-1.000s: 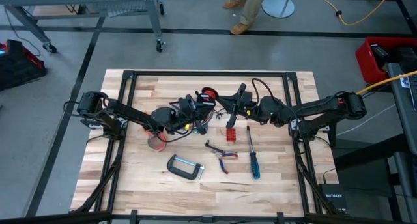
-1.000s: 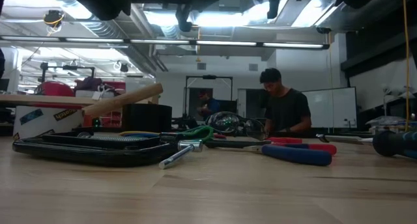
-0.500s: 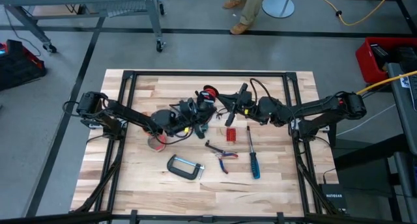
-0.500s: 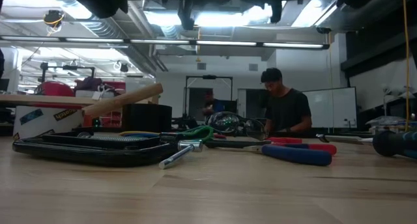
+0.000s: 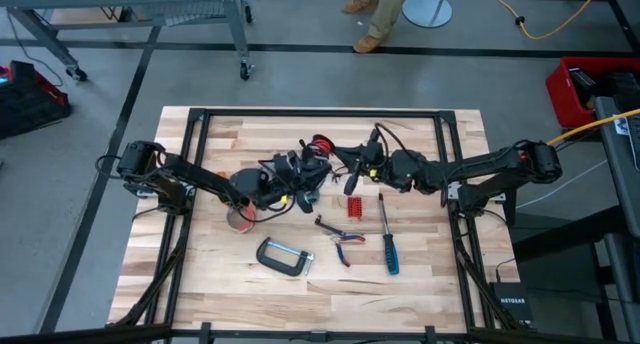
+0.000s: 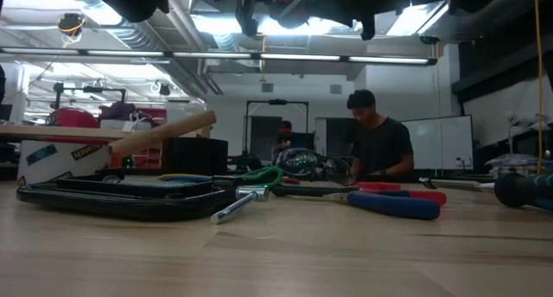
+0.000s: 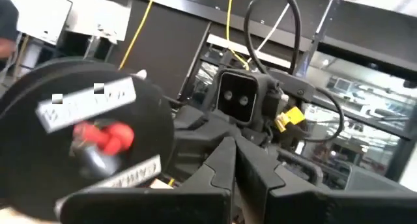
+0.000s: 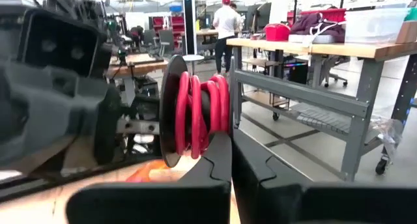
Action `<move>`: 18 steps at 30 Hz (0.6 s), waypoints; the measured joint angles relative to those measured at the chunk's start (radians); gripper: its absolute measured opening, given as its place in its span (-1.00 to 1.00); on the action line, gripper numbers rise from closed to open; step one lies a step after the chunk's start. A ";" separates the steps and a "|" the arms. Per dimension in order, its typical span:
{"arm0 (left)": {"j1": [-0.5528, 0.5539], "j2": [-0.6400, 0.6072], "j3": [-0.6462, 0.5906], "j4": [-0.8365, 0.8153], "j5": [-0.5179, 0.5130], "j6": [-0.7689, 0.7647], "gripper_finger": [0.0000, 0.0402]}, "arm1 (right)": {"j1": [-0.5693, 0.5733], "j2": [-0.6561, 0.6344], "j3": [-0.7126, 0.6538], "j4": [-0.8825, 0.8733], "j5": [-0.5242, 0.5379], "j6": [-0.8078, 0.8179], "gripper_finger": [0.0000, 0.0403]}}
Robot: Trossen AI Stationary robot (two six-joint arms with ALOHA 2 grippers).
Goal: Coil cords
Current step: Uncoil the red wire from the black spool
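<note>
Two dark grippers meet over the far middle of your pale wooden worktop [image 5: 200, 284]. Left gripper [image 5: 308, 172] and right gripper [image 5: 345, 167] both have jaws pressed together, flanking a black spool wound with thin red cord [image 8: 199, 113]. White labels on the spool's flange [image 7: 85, 103] are not readable.

The high camera looks straight down on the worktop [image 5: 200, 274], the low one level across it, while both wrist cameras face close onto a shared red-wound spool [image 8: 199, 116]
</note>
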 joint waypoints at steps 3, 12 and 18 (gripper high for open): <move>0.000 0.000 0.000 -0.003 0.069 0.057 -0.90 | 0.000 -0.002 0.000 -0.030 -0.001 -0.019 -1.00; -0.011 0.000 0.000 -0.003 0.081 0.232 -0.37 | 0.001 -0.052 0.000 -0.240 -0.042 -0.021 -1.00; -0.009 0.000 0.000 -0.039 0.073 0.367 -0.18 | 0.001 -0.139 0.000 -0.398 -0.075 -0.006 -1.00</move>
